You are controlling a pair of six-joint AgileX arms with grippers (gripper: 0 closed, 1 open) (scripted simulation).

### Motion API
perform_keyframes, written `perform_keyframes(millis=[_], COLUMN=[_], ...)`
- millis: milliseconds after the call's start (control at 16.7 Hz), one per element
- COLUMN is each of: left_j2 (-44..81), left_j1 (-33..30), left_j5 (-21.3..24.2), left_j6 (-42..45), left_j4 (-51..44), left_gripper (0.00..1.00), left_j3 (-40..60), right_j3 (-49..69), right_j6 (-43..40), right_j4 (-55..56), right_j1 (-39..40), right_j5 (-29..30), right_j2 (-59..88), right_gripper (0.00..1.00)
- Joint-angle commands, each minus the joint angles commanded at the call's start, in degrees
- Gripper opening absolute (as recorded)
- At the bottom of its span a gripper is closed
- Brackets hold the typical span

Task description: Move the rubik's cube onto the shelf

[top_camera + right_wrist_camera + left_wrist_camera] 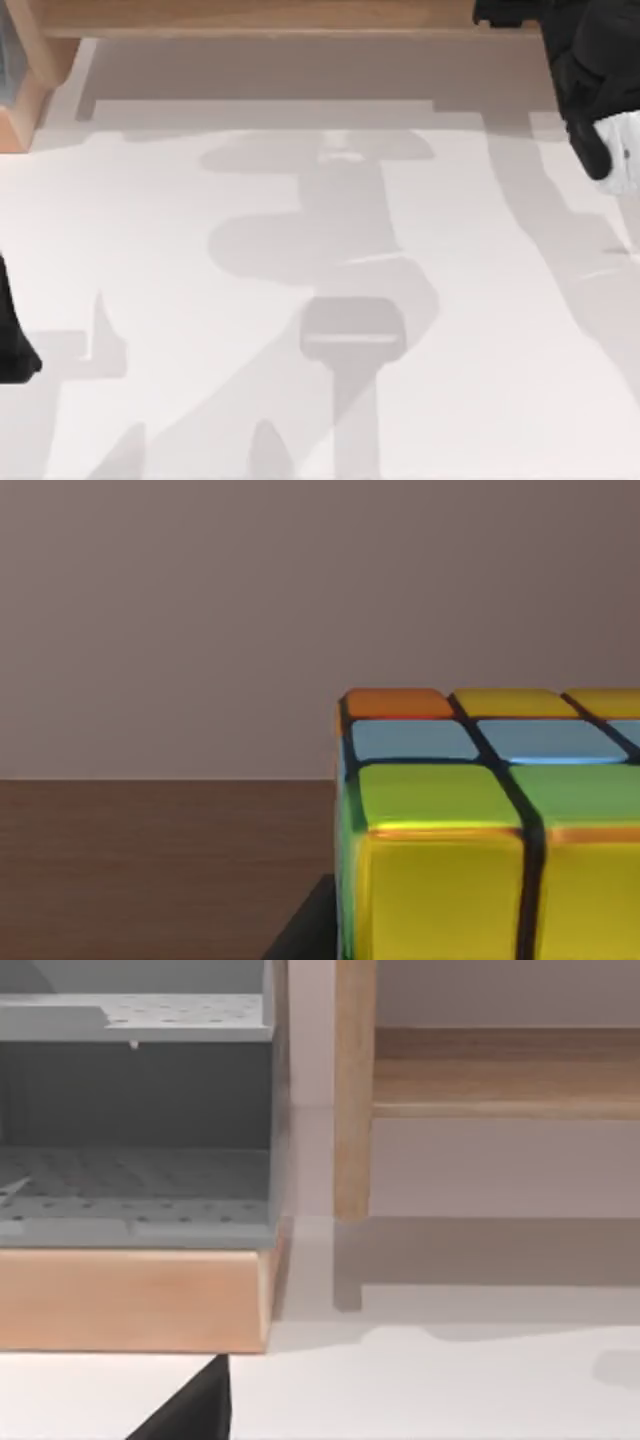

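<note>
From above, the white table (300, 420) is crossed by arm shadows; the shelf (260, 18) runs along the far edge at twelve o'clock, with a grey perforated rack (8, 60) just beside it at about ten o'clock. My right arm (590, 80) reaches up at about one o'clock, over the shelf's right end, while my left arm (12, 340) sits parked at nine o'clock at the table's left edge. The left wrist view looks level at the shelf (500, 1070), its upright support (352, 1090) and the rack (130, 1110) on a wooden base, which the top view barely hints at. The right wrist view alone gives the rubik's cube (480, 820), very close to the camera, in front of a dark brown surface (150, 860); I judge it is carried in the right gripper, though I cannot tell whether the fingers are clenched on it. The risk from here: letting go before the cube sits squarely over the board, so it tips off the shelf's front edge or right end and drops to the table.
</note>
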Motion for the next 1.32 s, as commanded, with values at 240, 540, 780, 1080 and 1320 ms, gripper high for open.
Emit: perform_keyframes(millis=[240, 540, 780, 1080, 1320], left_j2=[0.0, 0.0, 0.0, 0.0, 0.0], left_j1=[0.0, 0.0, 0.0, 0.0, 0.0], left_j5=[0.0, 0.0, 0.0, 0.0, 0.0], left_j6=[0.0, 0.0, 0.0, 0.0, 0.0], left_j4=[0.0, 0.0, 0.0, 0.0, 0.0], left_gripper=[1.0, 1.0, 1.0, 1.0, 1.0], left_j3=[0.0, 0.0, 0.0, 0.0, 0.0], right_j3=[0.0, 0.0, 0.0, -2.44, -10.74], right_j6=[0.0, 0.0, 0.0, -2.31, -10.94], right_j4=[0.0, 0.0, 0.0, 1.49, 6.39], right_j1=[0.0, 0.0, 0.0, 0.03, -2.01], right_j5=[0.0, 0.0, 0.0, -3.07, -12.42], right_j2=[0.0, 0.0, 0.0, -1.1, -4.18], right_gripper=[0.9, 1.0, 1.0, 1.0, 1.0])
